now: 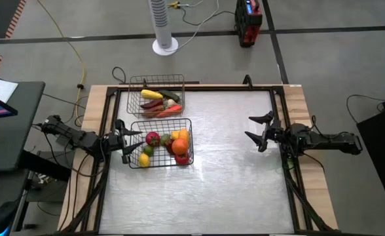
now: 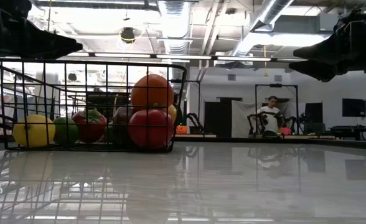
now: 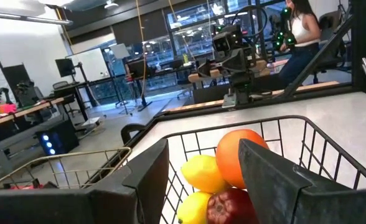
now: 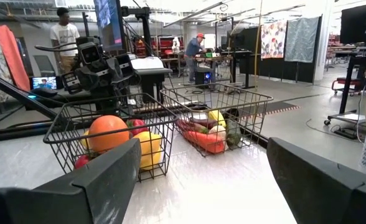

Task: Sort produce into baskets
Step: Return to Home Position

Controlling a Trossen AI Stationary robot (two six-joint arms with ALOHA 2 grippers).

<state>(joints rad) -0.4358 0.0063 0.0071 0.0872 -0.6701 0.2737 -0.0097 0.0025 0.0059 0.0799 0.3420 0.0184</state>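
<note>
Hovering beside the basket [image 1: 160, 120] of round fruit [image 1: 179, 145], left claw [image 1: 132, 147] released; right claw [image 1: 249, 127] released, apart.

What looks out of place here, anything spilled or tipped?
Nothing stands out. The round fruits basket and the long vegetables basket both stand upright, with nothing loose on the table. Left claw and right claw are open, empty.
</note>
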